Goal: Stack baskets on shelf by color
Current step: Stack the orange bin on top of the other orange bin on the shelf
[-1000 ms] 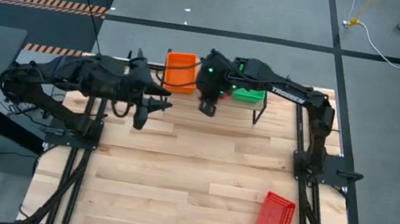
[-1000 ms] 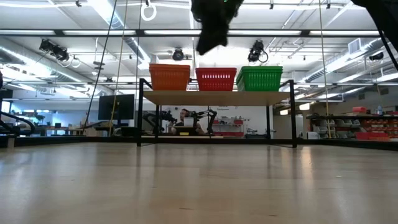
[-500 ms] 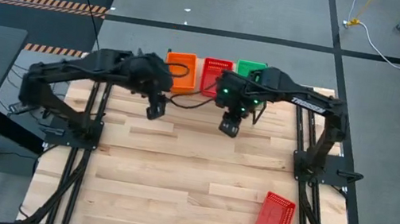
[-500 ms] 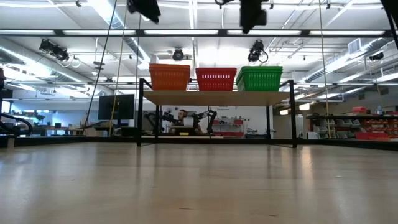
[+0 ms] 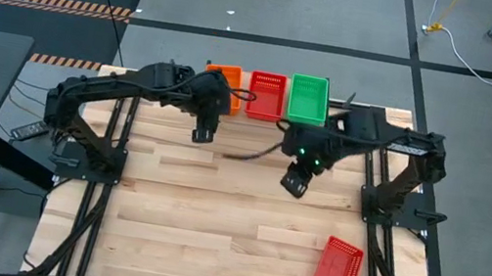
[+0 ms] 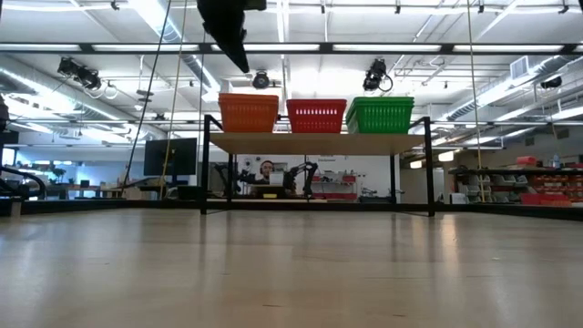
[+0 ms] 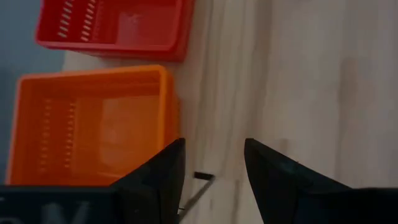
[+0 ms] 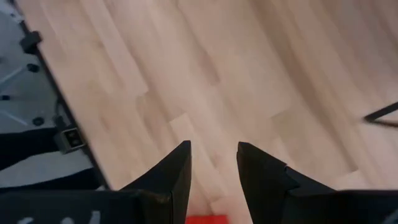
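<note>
- right gripper [image 5: 292,182]: fingers spread, nothing between them, hung over bare planks, judged to be turned toward the lone red basket [image 5: 339,267] near the table's front right corner.
- left gripper [image 5: 202,135]: fingers parted, empty, poised just in front of the orange basket [image 5: 225,88].
- shelf [image 6: 317,142]: carried 3 colour groups side by side, orange, red [image 5: 266,95], green [image 5: 309,98], each colour kept to its own place.
- table [image 5: 213,222]: pale wood planks.
- room: grey floor, ceiling lights, a seated person beyond the shelf.
</note>
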Controlling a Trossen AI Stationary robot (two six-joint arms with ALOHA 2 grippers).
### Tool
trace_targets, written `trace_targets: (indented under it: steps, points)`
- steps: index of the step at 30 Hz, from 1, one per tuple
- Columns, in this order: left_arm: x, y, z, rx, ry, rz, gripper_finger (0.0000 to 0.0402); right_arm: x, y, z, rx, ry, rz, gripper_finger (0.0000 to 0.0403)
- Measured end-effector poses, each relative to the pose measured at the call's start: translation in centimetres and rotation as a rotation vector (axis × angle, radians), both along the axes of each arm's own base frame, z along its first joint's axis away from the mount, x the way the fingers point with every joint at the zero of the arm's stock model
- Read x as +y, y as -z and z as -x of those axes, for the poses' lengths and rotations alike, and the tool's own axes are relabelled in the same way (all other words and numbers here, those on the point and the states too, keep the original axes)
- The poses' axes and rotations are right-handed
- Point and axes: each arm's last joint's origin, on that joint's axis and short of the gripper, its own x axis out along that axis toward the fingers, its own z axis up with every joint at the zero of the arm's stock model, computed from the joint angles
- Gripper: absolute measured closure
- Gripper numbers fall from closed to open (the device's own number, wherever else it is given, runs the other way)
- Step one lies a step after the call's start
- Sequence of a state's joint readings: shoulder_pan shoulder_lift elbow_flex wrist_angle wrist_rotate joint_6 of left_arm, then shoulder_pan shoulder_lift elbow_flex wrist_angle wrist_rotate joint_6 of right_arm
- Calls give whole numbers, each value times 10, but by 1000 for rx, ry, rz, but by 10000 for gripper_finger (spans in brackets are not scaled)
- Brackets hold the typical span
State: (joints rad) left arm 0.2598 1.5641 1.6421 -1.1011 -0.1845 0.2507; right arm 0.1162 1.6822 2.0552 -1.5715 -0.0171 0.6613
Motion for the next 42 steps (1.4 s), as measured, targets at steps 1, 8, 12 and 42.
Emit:
trace_targets:
  steps: [1, 8, 12, 42]
  points:
    - [2, 1, -1, 11, 6, -16, 230, 6, 0, 1, -1, 3, -8, 269]
    - [16, 4, -4, 16, -2, -71, 230, 47, 3, 9, 27, 34, -63, 269]
    - [18, 3, -4, 7, 6, -67, 230, 66, 12, 13, 60, 64, -50, 269]
    - [24, 40, -19, 212, 28, 5, 230, 159, 30, 64, 252, 120, -202, 268]
